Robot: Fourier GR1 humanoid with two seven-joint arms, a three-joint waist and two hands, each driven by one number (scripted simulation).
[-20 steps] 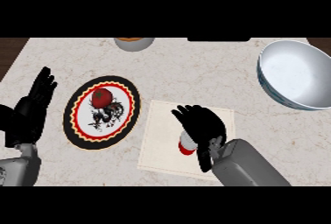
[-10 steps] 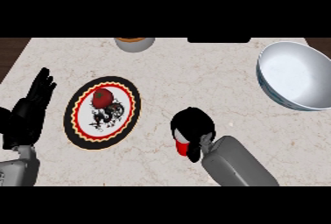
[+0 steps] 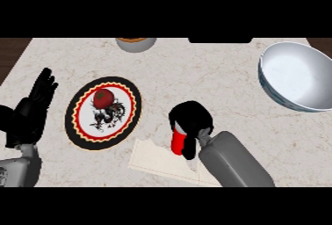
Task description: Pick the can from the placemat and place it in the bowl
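Can [image 3: 176,141] grasped by right hand [image 3: 191,121], above placemat [image 3: 156,159]; transfer to bowl [image 3: 295,77] and release remain; left hand [image 3: 32,107] rests open

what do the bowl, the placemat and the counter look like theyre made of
The bowl looks like glazed ceramic: smooth pale inside with soft shading and a darker band outside the rim, though enamelled metal is possible. The placemat seems thin cream cloth or paper, flat, matte, with a faint stitched border. The counter looks like polished stone, beige with mottled veining.
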